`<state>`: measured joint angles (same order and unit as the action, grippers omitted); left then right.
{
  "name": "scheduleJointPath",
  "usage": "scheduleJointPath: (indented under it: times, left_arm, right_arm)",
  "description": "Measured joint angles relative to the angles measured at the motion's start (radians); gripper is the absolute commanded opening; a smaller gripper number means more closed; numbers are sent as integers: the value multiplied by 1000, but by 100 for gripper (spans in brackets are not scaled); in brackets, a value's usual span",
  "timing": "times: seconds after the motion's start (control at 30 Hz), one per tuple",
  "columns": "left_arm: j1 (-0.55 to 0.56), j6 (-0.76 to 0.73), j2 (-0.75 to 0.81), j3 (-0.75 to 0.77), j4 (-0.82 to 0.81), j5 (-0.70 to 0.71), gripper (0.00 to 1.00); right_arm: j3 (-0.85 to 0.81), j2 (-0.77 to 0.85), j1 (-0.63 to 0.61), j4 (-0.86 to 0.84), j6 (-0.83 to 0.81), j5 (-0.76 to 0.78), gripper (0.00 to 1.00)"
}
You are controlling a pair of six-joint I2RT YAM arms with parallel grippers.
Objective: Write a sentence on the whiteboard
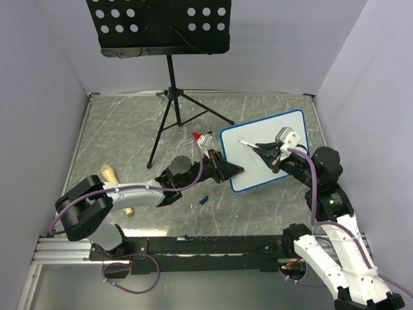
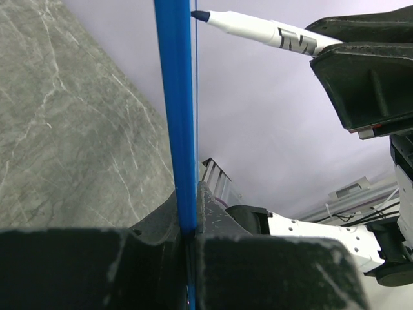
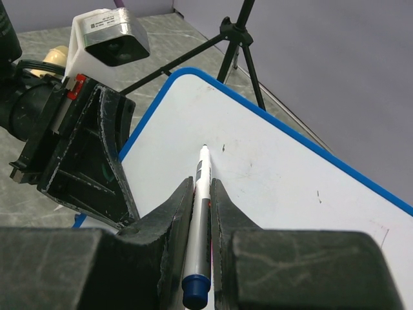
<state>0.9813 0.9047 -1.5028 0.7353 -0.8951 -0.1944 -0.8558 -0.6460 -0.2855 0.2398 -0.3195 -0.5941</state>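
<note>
My left gripper [image 1: 226,169] clamps the left edge of the whiteboard [image 1: 253,173]. My right gripper [image 3: 201,192] pinches the marker [image 3: 202,194] near its top-left corner. Lettering unstarted; next, tip contact.

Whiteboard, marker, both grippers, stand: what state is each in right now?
whiteboard: held tilted by its edge, no lettering visible.
left gripper: shut on the whiteboard's blue frame.
right gripper: shut on the marker.
marker: uncapped, tip at the board's surface.
music stand: upright on its tripod.
</note>
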Motion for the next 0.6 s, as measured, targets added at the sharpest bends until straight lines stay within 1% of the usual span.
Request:
scheduleJointPath:
  times: [0.33,0.6]
  left_arm:
    - [0,0,-6,2,0,-11,1]
    - [-1,-1,-8,5,2,-7,1]
  right_arm:
    - [0,-11,-12,-3,-4,-35,0]
    - [0,-13,-20,34,-34,-76,0]
